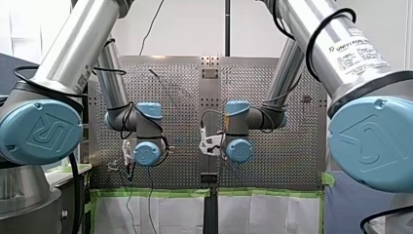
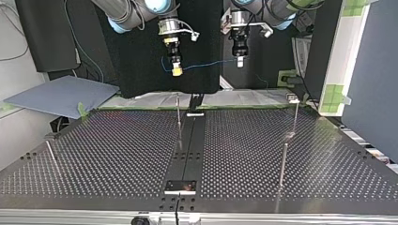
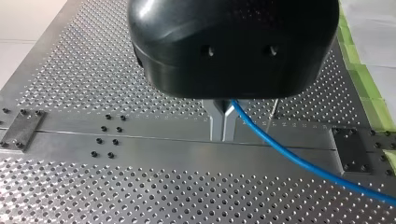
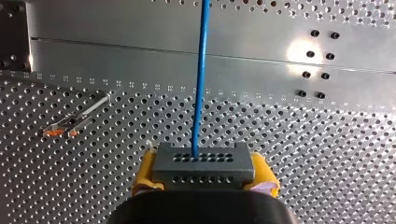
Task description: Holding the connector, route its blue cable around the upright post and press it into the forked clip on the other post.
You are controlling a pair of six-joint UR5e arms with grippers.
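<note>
Both hands high over worktop's far edge, well apart from posts. Blue cable spans gap from connector clamped in right hand to left hand pinching it: no passage between. On worktop: middle post; far post and near post at top view's right; leaning rod at left. Wide bare lanes between.

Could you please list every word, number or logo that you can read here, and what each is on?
"UNIVERSAL ROBOTS": white label on my right arm.
"UR" logo: blue joint caps.
Engraved numbers along the table: too small to read.
</note>
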